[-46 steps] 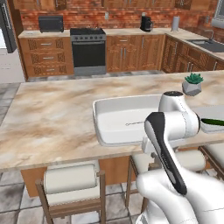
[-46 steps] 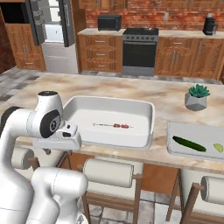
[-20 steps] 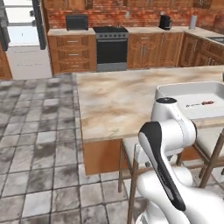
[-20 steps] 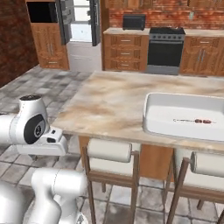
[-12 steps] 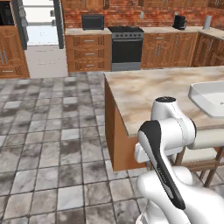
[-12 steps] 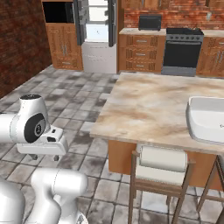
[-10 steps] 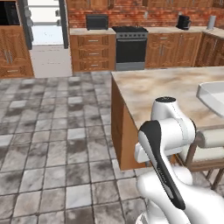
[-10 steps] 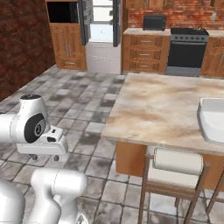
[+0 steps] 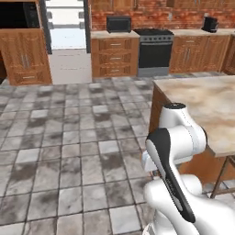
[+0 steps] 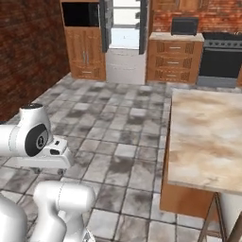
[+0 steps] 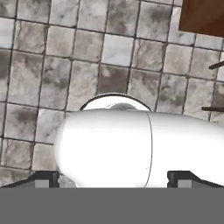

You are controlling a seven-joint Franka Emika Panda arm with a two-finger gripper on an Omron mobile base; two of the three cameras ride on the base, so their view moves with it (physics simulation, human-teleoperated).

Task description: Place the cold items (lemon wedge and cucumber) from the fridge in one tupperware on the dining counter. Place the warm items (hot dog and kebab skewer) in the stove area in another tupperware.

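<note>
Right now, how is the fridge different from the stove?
The fridge is tall and pale, with white shelves showing; the stove is low and black. The fridge's doors stand open; the stove's oven door is shut. The fridge reaches higher than the wooden drawers to its right, while the stove's top sits level with them. Both stand against the brick back wall.

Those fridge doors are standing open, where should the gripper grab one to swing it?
Probably the dark free edge of a fridge door: both doors stand swung out toward the room, so that thin upright edge faces the robot. Come from the front, jaws closing sideways across it. No handle is discernible.
</note>
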